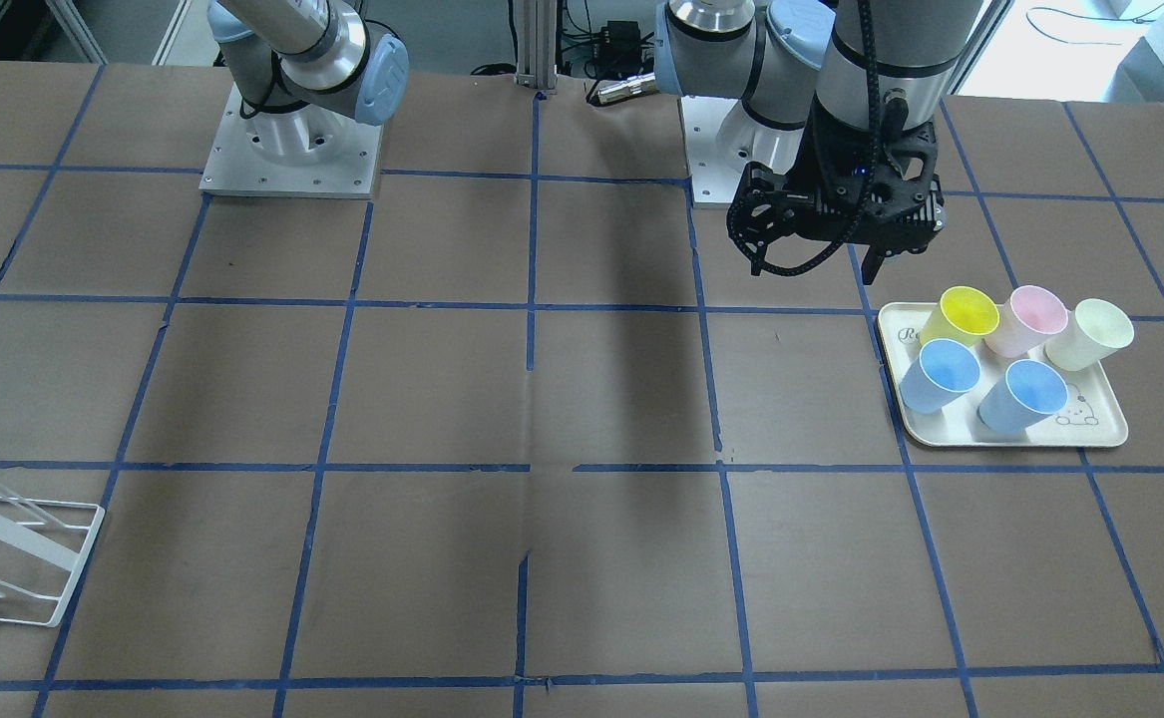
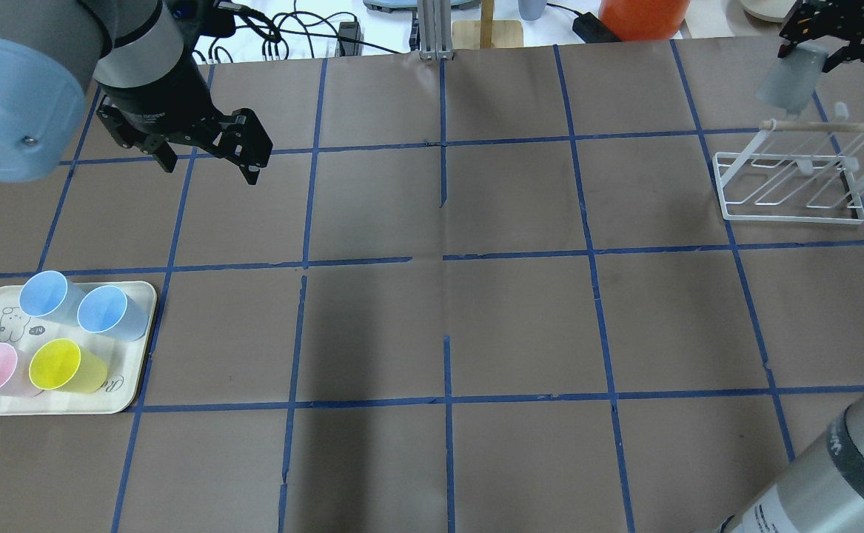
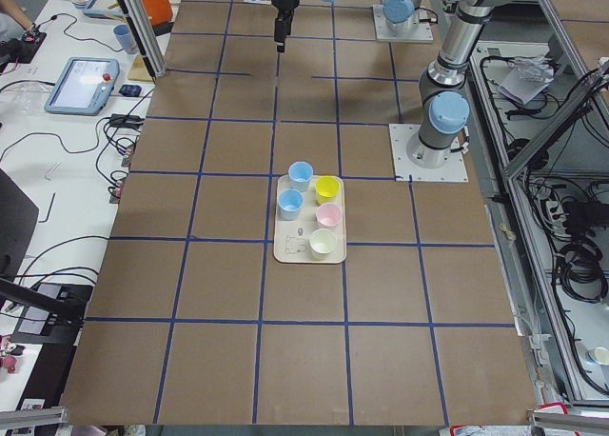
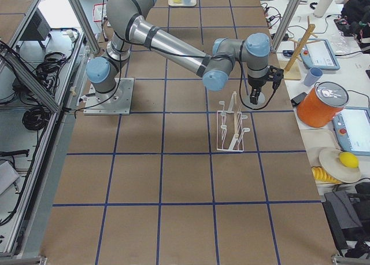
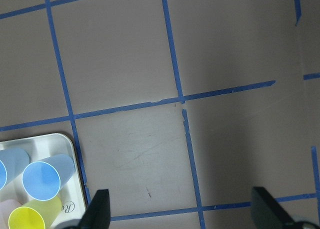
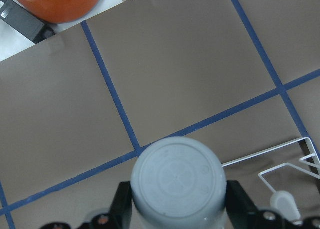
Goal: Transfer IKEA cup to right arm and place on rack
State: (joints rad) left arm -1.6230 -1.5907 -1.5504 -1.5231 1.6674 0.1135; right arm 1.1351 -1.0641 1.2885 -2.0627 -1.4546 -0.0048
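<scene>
Right gripper (image 2: 809,50) clamped on IKEA cup (image 2: 787,80), airborne over right part of table, just above rack (image 2: 794,218). Left gripper (image 2: 211,166) spread wide, empty, well in from left edge. Advice: square cup over rack, descend slow, release only once seated.

The brown table (image 2: 520,326) is gridded with blue tape (image 2: 520,254); the IKEA cup (image 2: 788,78) is seen pale grey, the rack (image 2: 791,219) white, the tray (image 2: 69,408) cream.
</scene>
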